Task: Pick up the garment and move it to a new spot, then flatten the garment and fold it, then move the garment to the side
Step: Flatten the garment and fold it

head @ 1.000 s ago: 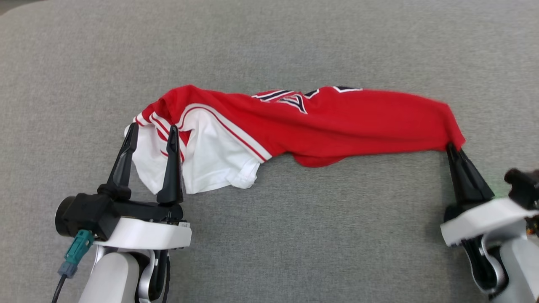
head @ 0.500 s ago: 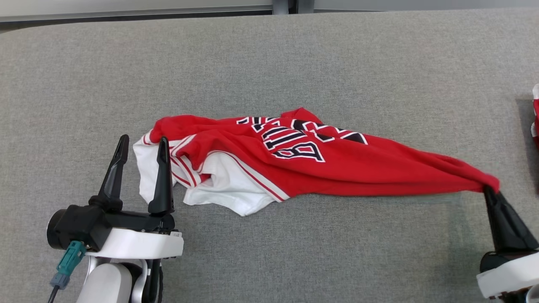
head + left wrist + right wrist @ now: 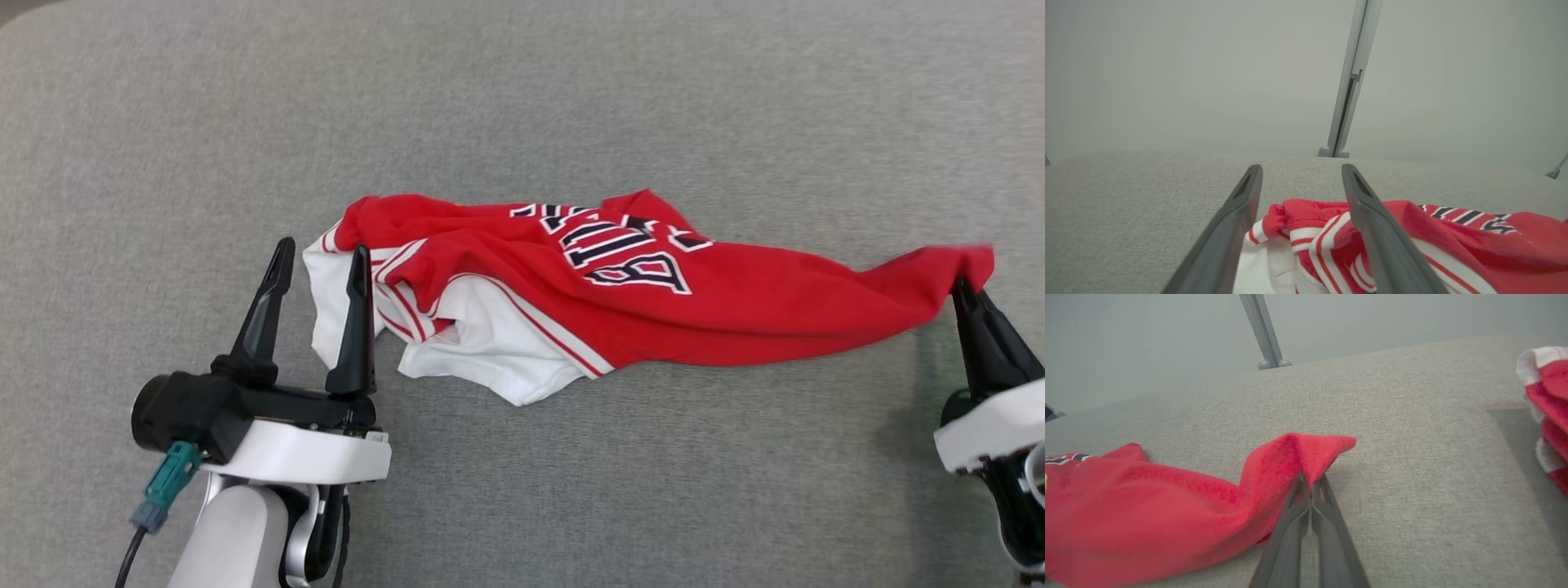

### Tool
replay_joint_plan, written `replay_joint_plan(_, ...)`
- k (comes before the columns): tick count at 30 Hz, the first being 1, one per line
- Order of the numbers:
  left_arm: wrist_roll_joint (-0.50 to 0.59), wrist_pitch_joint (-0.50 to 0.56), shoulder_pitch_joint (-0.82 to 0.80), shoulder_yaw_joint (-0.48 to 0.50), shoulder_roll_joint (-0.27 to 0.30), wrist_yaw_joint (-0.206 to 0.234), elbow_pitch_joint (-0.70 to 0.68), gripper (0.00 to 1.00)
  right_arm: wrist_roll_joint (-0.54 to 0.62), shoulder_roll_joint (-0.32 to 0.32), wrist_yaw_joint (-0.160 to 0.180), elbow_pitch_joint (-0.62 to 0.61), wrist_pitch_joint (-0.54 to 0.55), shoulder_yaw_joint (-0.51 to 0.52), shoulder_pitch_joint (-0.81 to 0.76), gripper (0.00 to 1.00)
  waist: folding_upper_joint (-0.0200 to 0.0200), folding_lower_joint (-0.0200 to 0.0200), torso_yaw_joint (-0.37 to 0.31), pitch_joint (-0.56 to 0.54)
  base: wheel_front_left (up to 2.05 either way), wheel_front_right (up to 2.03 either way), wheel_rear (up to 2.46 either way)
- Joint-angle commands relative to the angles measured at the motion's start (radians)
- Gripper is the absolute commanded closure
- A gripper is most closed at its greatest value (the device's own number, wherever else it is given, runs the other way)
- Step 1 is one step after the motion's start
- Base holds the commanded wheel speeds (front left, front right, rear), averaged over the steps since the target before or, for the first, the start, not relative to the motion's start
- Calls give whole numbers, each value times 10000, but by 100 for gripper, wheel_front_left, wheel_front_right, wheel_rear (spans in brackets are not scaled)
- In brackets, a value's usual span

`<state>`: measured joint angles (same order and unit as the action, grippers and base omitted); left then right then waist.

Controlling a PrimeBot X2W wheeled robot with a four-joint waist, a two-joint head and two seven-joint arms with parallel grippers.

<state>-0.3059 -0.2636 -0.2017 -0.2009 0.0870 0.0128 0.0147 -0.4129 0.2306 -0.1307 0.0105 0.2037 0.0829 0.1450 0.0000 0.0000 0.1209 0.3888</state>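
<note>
The right claw (image 3: 962,286), pinched shut on a corner of the shirt (image 3: 735,318), has drawn it farther back. The left claw (image 3: 322,247) stands wide open, gripping nothing.

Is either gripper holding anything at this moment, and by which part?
The right gripper is shut on the red garment, pinching its right-hand end. The left gripper is open and grips nothing.

Fingers (image 3: 357,327) black and tapered, wrist shells (image 3: 302,453) white, cable plug (image 3: 167,482) teal.
</note>
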Motion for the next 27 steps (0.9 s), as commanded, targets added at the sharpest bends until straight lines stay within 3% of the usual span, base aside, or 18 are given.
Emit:
replay_joint_plan(1,-10,-8,-234,14,24,-36,27,0,-72,59,0,127,-45,-16,182,100,0,0,215,225,0,0,0)
replay_joint_plan(5,-13,-8,-325,-27,-46,-102,185,0,-170,199,2,1348,-276,-207,810,100,0,0,353,353,0,0,0)
replay_joint_plan(6,14,-8,-360,-15,-71,-134,247,0,-129,232,0,1704,-569,-297,1023,70,0,0,348,346,0,0,0)
replay_joint_plan(7,33,-8,-341,9,-70,-159,296,0,-87,235,0,1837,-755,-380,1038,0,0,0,316,313,0,0,0)
replay_joint_plan(13,65,-8,98,276,27,-148,461,0,485,46,0,1671,-2136,-472,353,0,0,0,-40,-132,0,0,0)
replay_joint_plan(18,24,-8,567,532,179,-36,479,0,1117,-270,0,777,-2887,-333,-527,0,0,0,-414,-653,0,0,0)
replay_joint_plan(27,84,135,1375,496,404,78,355,0,1597,-455,2,-803,-2834,-594,-1352,0,0,0,-725,-1558,0,0,0)
